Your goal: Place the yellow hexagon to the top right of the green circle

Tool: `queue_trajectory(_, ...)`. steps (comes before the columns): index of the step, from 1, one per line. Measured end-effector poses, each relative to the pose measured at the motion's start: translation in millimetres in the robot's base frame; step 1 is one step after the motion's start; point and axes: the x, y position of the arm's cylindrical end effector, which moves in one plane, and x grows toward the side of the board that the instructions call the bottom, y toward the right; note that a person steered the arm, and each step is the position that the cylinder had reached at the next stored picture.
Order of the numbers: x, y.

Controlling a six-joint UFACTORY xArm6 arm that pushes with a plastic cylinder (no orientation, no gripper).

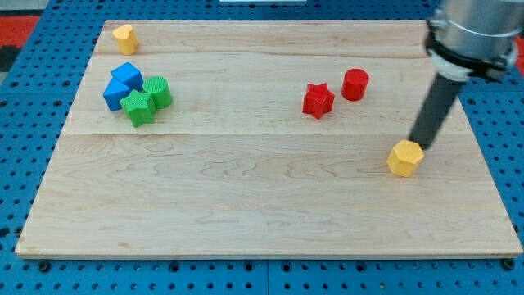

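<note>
touching the yellow hexagon (405, 158) from above, my tip (419, 146) has no jaws; arm top cropped.

Yellow hexagon (405, 158) far right of green circle (157, 92)

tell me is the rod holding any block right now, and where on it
Nothing is held; the rod can only push. My tip sits against the top right edge of the yellow hexagon, far from the green circle.

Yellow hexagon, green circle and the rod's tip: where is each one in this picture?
yellow hexagon (405, 158), camera view, middle of its top face.
green circle (157, 91), camera view, centre of its body.
my tip (419, 145), camera view, rod's very end, just above-right of the hexagon.
</note>
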Motion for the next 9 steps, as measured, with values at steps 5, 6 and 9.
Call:
queue_trajectory(5,13.8,-36.0)
queue_trajectory(6,-16.2,-79.3)
queue_trajectory(9,-7.6,-217.9)
